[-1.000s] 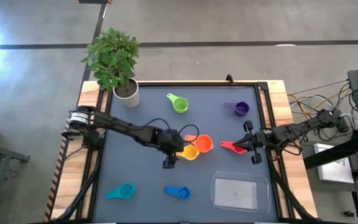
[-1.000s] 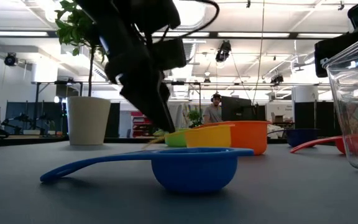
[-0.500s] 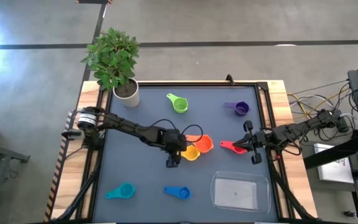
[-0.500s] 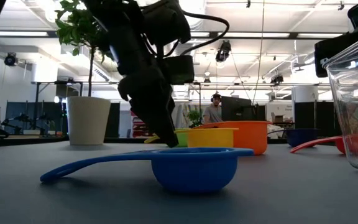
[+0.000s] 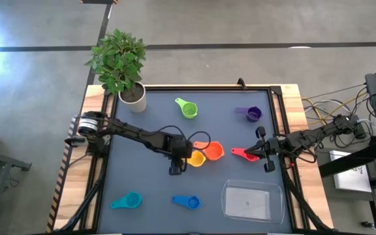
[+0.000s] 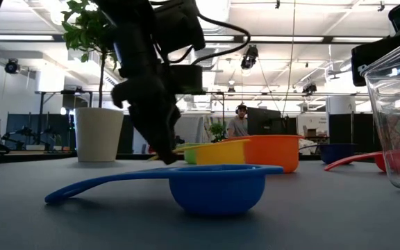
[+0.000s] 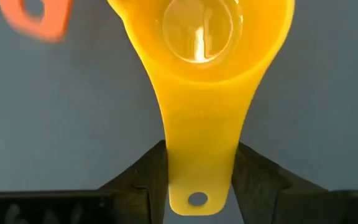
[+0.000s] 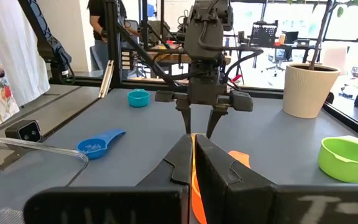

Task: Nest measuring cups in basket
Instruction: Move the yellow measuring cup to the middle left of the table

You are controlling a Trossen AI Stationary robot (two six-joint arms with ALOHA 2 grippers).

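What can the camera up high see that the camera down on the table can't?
Only the high view shows the teal cup, purple cup, whole right tool above the red cup, and the whole empty basket.

Only the low view shows a person in the room behind.

Both show the left tool holding the yellow cup by its handle, the orange cup, blue cup and plant pot.

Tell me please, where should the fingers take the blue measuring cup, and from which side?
Grip the blue measuring cup by its flat handle, coming from above. In the low view the handle sticks out sideways and slopes down to the table, while the bowl is round and wider. Probably the fingers should close across the handle's narrow width.
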